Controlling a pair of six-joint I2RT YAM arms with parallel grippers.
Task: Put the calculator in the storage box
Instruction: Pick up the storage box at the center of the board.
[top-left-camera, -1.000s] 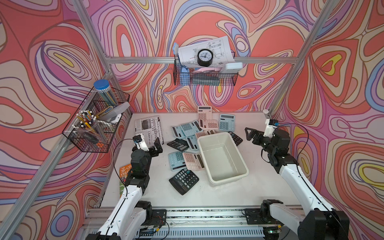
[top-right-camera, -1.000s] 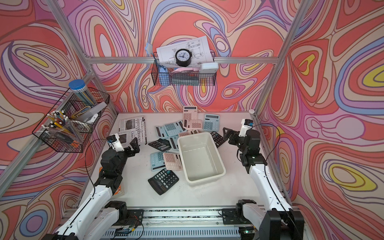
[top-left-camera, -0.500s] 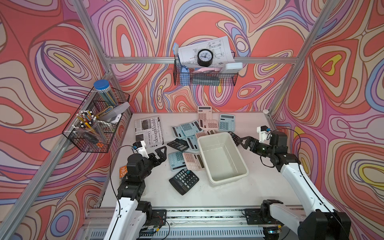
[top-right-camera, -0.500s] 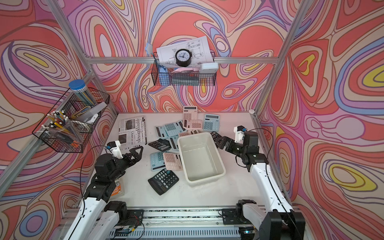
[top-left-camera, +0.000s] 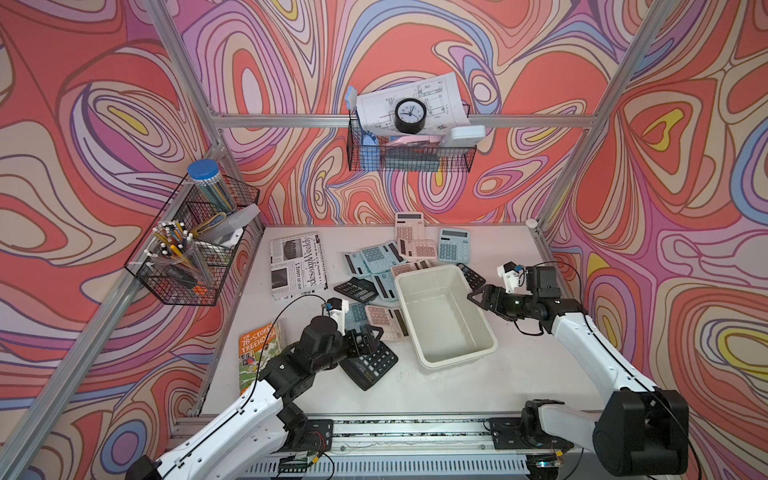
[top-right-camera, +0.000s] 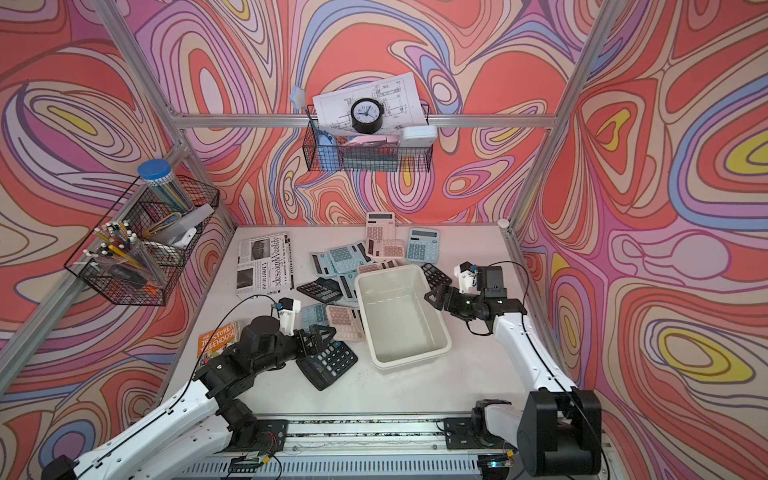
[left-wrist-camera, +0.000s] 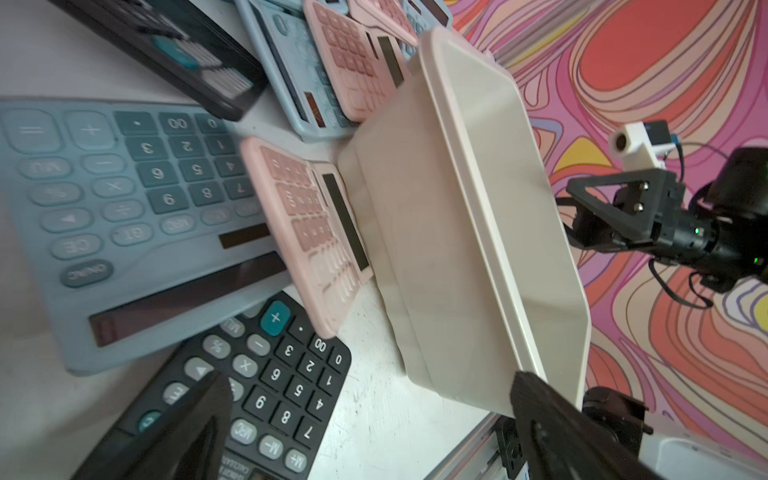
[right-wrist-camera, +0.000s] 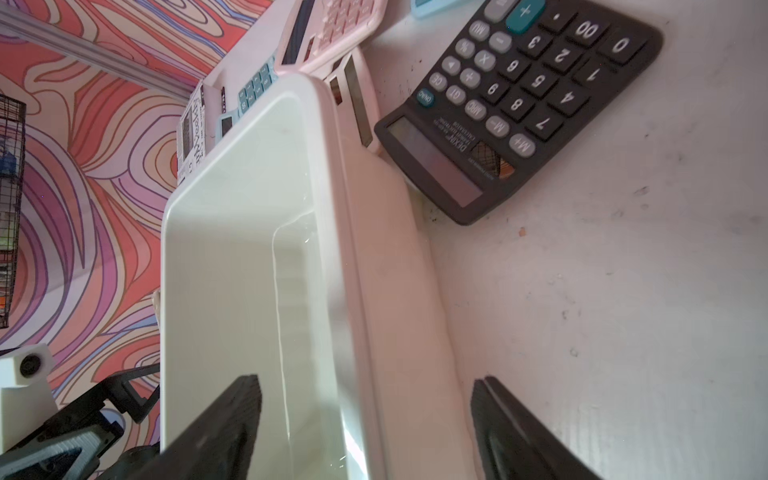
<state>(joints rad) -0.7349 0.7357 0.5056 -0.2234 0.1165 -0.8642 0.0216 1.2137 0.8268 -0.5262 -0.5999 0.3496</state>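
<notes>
The box (top-left-camera: 446, 320) sits mid-table, empty, with its long side running away from you and slightly skewed. It is cream-white plastic with rounded corners and a flared rim. It looks light and stiff, so expect it to skid if nudged; the rim is the natural place to hold it.

The calculator (top-left-camera: 368, 368) nearest your left arm lies flat and face up, just off the box's near left corner and apart from it. A pink calculator (top-left-camera: 384, 322) lies close beside it; whether they touch I cannot tell. Treat it as a thin, rigid, light slab with a smooth case and little edge showing above the table. Pinch it across its narrow width on the side edges, clear of the display. It is black, with grey and black keys, two teal keys and a dull screen strip.

Your right gripper (top-left-camera: 478, 297) stands fairly wide, astride the box's right wall and not pinching it. Your left gripper (top-left-camera: 370, 337) is wide open and empty, hovering over the calculator's far end.
</notes>
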